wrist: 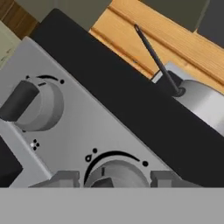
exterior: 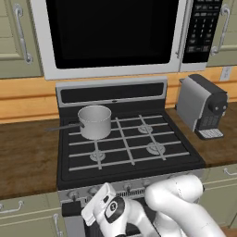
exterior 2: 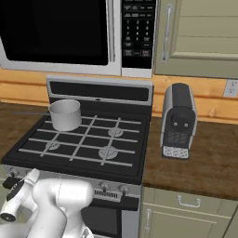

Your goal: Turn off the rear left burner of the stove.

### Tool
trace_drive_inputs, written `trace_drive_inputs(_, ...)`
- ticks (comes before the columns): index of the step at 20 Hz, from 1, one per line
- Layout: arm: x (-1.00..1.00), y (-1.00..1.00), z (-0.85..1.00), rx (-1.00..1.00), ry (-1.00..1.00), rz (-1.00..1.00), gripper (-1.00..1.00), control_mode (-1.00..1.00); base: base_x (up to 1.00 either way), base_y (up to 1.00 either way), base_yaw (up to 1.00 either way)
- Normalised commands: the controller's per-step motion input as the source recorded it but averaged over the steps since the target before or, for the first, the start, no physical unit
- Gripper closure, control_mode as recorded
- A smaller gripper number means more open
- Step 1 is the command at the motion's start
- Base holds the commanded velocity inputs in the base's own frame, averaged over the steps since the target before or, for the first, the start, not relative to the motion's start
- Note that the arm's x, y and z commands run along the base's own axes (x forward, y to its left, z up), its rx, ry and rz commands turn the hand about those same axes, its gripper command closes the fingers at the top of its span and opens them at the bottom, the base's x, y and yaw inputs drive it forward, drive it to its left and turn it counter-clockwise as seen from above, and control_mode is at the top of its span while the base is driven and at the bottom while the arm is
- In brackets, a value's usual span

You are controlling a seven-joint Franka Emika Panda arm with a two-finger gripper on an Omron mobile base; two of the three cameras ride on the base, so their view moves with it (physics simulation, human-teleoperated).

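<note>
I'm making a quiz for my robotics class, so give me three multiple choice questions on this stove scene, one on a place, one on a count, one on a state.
1. Where does the shiny silver saucepan stand on the wide black gas stove?
A rear left burner
B front right burner
C the wooden counter

2. How many burners lie bare?
A one
B three
C five

3. How does the two-finger gripper stand to the round silver knob?
A far above it
B fingers either side of it
C holding the saucepan

Answers: 1 A, it sits at the rear left; 2 B, three rings show; 3 B, the hand view shows grey fingertips flanking it.
</note>
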Motion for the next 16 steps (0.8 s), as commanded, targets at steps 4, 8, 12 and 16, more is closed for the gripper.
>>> trace_drive_inputs(4, 0.00, -0.42, 0.12, 0.51, 0.00, -0.20, 1.00, -1.00, 0.00, 0.00, 0.00)
trace_drive_inputs(8, 0.00, -0.45, 0.14, 0.64, 0.00, -0.30, 1.00, -1.00, 0.00, 0.00, 0.00)
trace_drive_inputs(12, 0.00, -0.44, 0.22, 0.65, 0.00, -0.32, 1.00, -1.00, 0.00, 0.00, 0.00)
trace_drive_inputs(16, 0.00, -0.45, 0.30, 0.65, 0.00, -0.33, 1.00, -1.00, 0.00, 0.00, 0.00)
